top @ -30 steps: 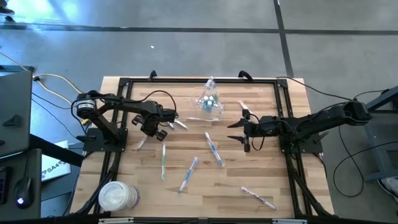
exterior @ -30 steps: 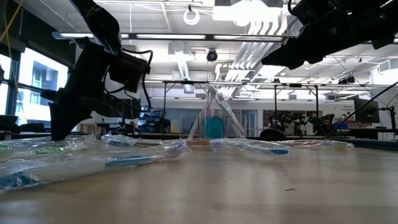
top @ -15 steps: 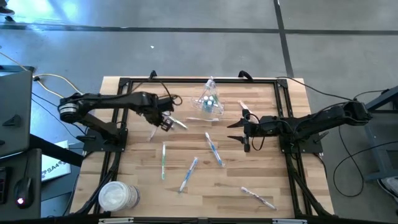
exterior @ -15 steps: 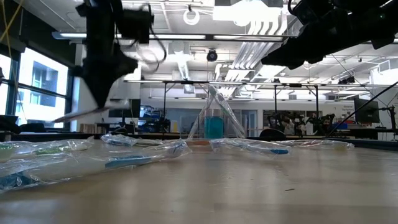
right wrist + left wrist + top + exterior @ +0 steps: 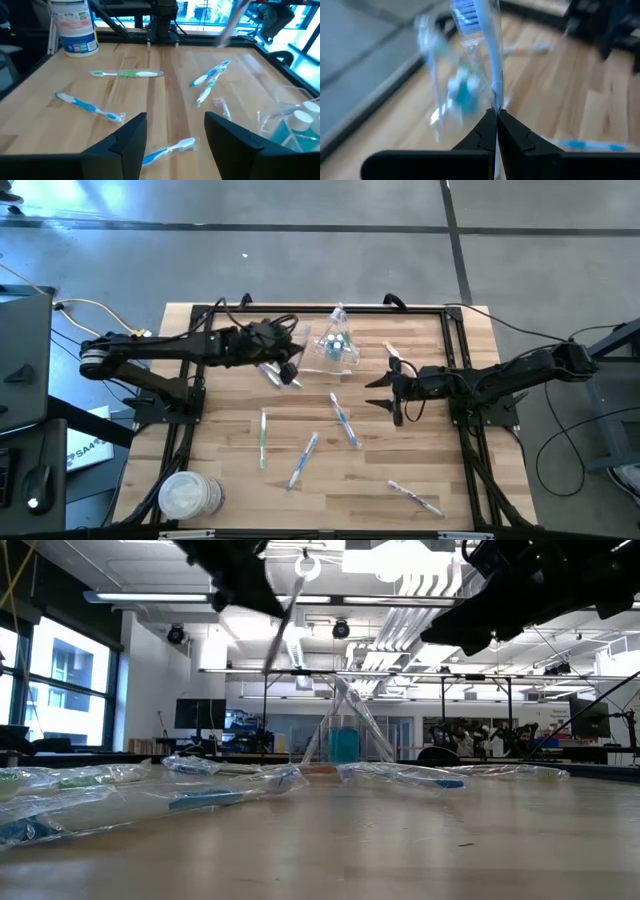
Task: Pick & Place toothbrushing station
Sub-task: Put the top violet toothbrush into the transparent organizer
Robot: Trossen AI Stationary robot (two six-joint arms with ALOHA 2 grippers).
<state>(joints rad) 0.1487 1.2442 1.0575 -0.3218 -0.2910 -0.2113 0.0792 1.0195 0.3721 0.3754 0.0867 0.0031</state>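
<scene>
Plastic-wrapped and slim, the toothbrush [image 5: 487,55] looks light, stiff and slippery; the left gripper [image 5: 283,370] is pinched shut on its lower handle, just beside the cup [image 5: 337,345]. The right gripper [image 5: 392,393], near the cup, waits part-open and empty.

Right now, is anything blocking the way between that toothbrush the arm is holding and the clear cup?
Nothing visible does. The left gripper is shut on a wrapped toothbrush, held in the air just beside the cup. Only bare table shows in the gap between them. The right gripper waits open on the cup's other side.
</scene>
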